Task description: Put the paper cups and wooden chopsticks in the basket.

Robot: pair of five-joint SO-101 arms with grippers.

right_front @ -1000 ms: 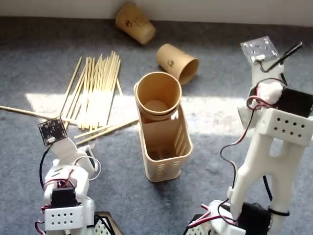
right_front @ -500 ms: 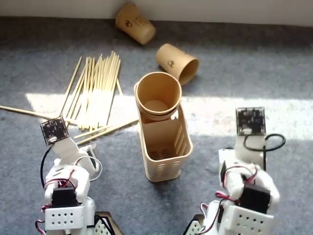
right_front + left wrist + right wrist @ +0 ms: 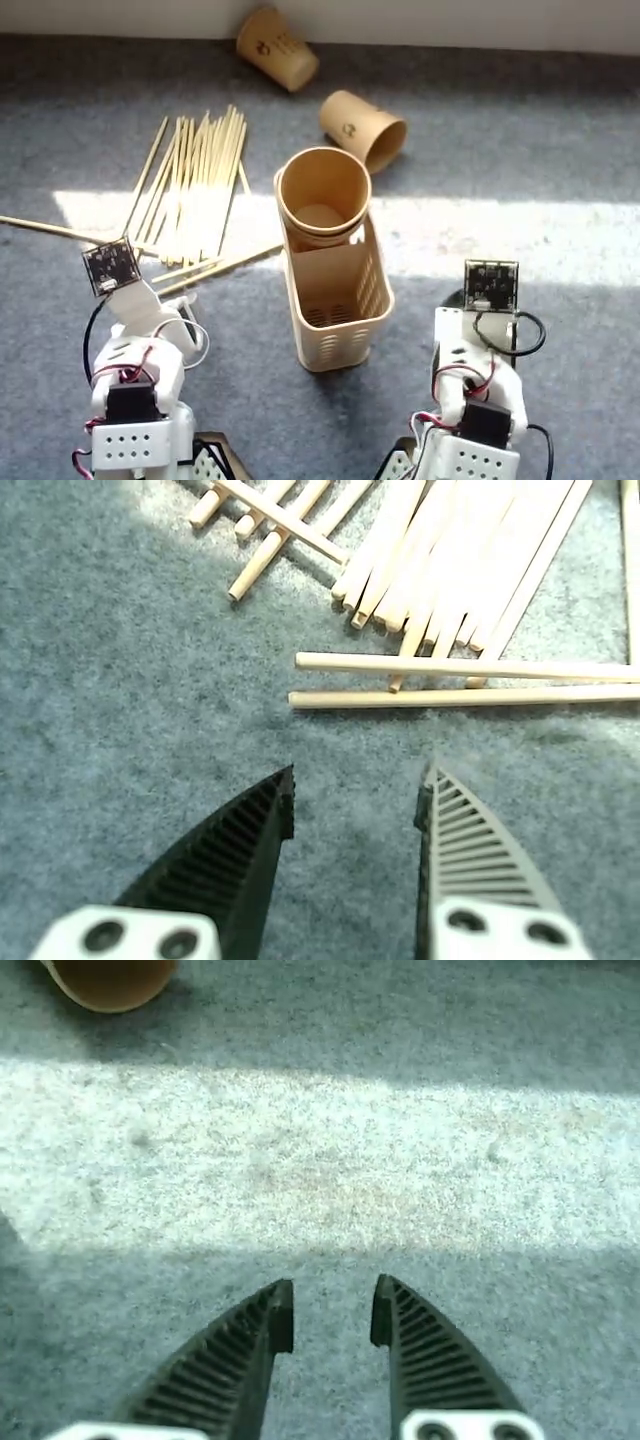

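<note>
A cream slotted basket (image 3: 345, 310) stands mid-carpet, with stacked paper cups (image 3: 323, 195) upright in its far end. Two more paper cups lie on their sides beyond it, one near the wall (image 3: 277, 47) and one closer (image 3: 363, 129), whose rim also shows in the right wrist view (image 3: 108, 975). Wooden chopsticks (image 3: 195, 185) lie in a loose pile left of the basket. My left gripper (image 3: 357, 795) is open just above the carpet, short of the nearest chopsticks (image 3: 460, 680). My right gripper (image 3: 331, 1310) is open over bare carpet, right of the basket.
The floor is grey carpet with a sunlit band (image 3: 500, 240) across it. A pale wall edge (image 3: 450, 20) runs along the far side. The left arm (image 3: 130, 340) and the right arm (image 3: 478, 350) sit folded at the near edge.
The right arm has come down from a raised, stretched pose at the right and folded back low near the front edge. The left arm has not moved.
</note>
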